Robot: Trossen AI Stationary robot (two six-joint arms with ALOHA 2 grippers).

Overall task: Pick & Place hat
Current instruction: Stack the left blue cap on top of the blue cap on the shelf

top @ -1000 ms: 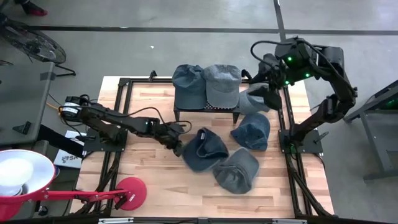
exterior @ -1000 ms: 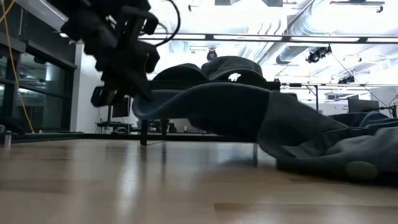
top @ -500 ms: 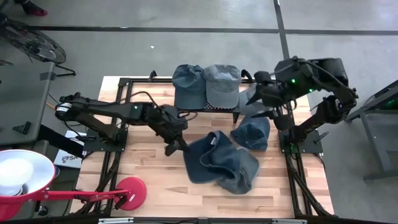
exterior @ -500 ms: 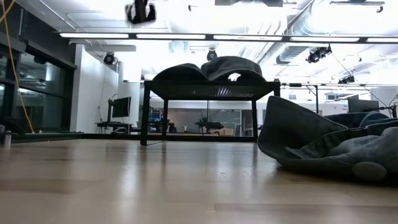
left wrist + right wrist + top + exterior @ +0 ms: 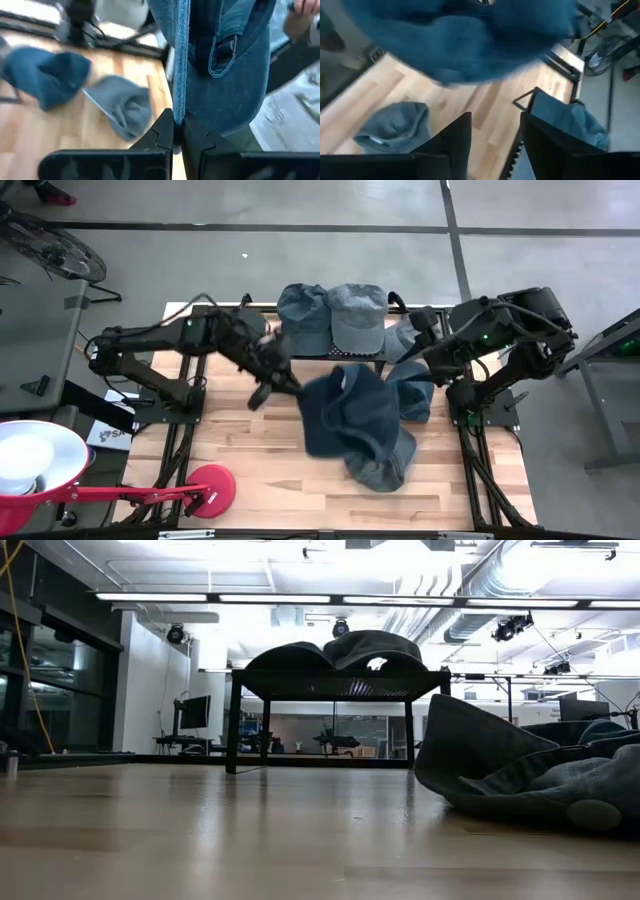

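Observation:
My left gripper [image 5: 283, 383] is over the middle of the table, shut on a dark blue denim hat [image 5: 345, 415] that hangs above the wood. In the left wrist view the hat [image 5: 225, 65] fills the space ahead of the fingers. My right gripper [image 5: 495, 135] is high at the table's far right [image 5: 428, 348], open with nothing between its fingers. Two hats [image 5: 330, 315] rest on a black rack [image 5: 335, 685]. A grey hat [image 5: 385, 460] and a blue hat [image 5: 412, 395] lie on the table. My left gripper pinches the hat's brim at its edge [image 5: 179, 114] between its two fingers. The fingers come from the table's left, slanting a little downward. The hat hangs out beyond and below the fingertips, clear of the table, partly over the grey hat.
Another blue-grey hat [image 5: 405, 337] lies beside the rack's right end. A red lamp base [image 5: 208, 488] and a white shade [image 5: 30, 465] sit at the near left. Black frame rails [image 5: 190, 370] run along the table's left and right sides. Bare wood [image 5: 240, 450] shows at the near left.
My left gripper has risen steeply and rolled, going toward the far edge, still shut on the dark blue hat. The hat has come off the table and now hangs clear, over part of the grey hat. My right gripper has swung toward the table's middle.

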